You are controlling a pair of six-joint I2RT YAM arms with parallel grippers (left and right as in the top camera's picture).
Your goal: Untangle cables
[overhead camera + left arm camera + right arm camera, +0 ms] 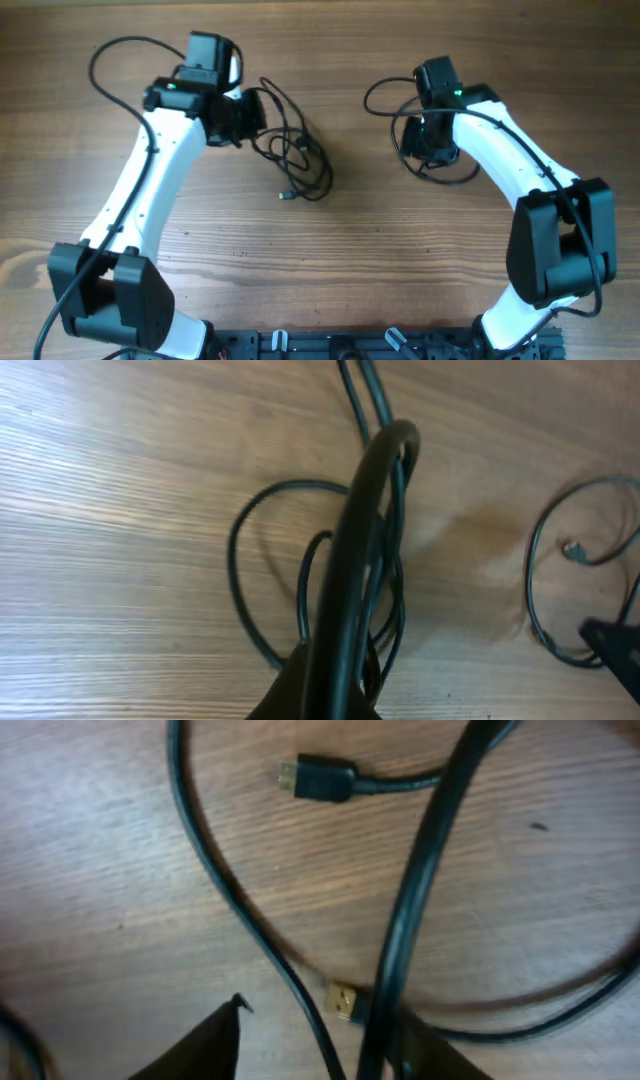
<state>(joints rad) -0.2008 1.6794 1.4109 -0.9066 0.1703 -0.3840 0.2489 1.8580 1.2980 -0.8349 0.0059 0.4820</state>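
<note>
One loose heap of cables hangs from the left gripper; the other lies on the table. Left gripper (252, 116) is closed at one heap. Right gripper (318, 1025) is parted, straddling the other.

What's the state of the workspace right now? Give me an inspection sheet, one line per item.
Surface: wooden table, bare grain, no stains seen.
Job's things: left cable bundle, overlapping loops, not separated; right cable loop, with a black plug and a gold-tipped plug lying on the wood.
Clutter: nothing seen.
Grippers: left pincer shut on a cord of the left cable bundle; right pincer open, with a cord running between its fingers.
Cables: arm wires arch off the white arms, clear of the bundles.
Surroundings: dark mounting rail at the table's near edge; nothing else seen.
</note>
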